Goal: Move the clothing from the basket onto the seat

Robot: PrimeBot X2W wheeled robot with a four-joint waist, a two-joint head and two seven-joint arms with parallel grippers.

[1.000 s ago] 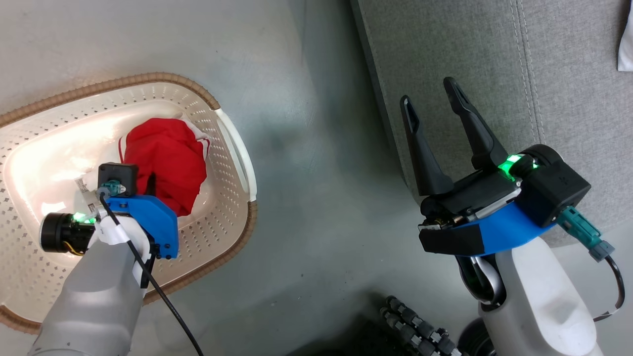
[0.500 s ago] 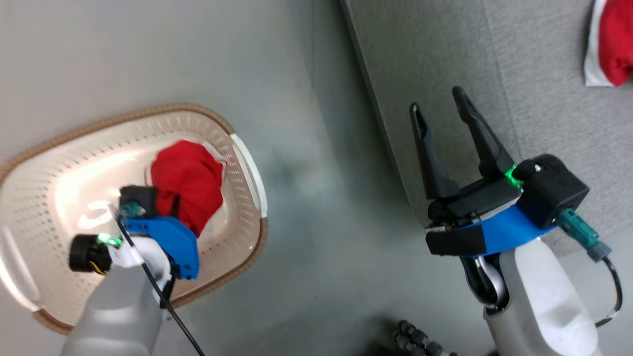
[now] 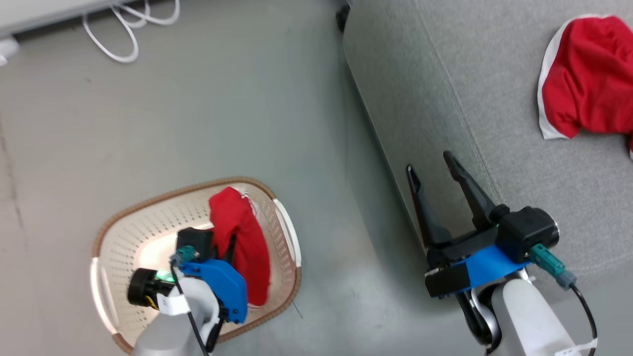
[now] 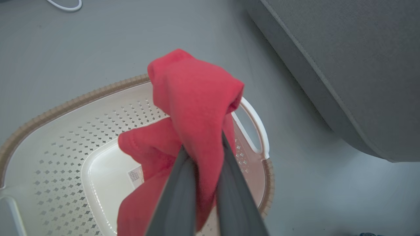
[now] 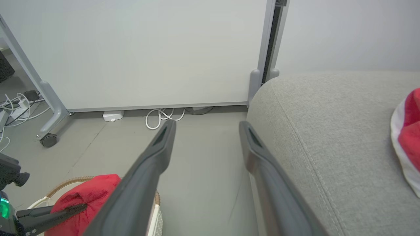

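Observation:
My left gripper [image 3: 231, 241] is shut on a red garment [image 3: 241, 247] of the clothing and holds it above the cream basket [image 3: 148, 201]. In the left wrist view the cloth [image 4: 193, 95] drapes over both dark fingers [image 4: 178, 193], and its lower folds hang toward the basket [image 4: 65, 137] floor. A second red garment with white trim [image 3: 588, 74] lies on the grey seat [image 3: 445, 59] at the far right. My right gripper [image 3: 429, 163] is open and holds nothing, hovering at the seat's front edge. The right wrist view shows that gripper [image 5: 206, 124], the seat [image 5: 328, 114] and the trimmed garment [image 5: 408, 131].
Bare grey floor [image 3: 321, 163] separates the basket from the seat. White cables [image 3: 128, 29] lie on the floor by the far wall. A pale panel [image 5: 131, 49] on a wheeled frame [image 5: 47, 140] stands behind them.
The head camera has pulled back and shifted, bringing the seat's garment into view. My left gripper has raised its red garment off the basket floor. The right gripper stays open.

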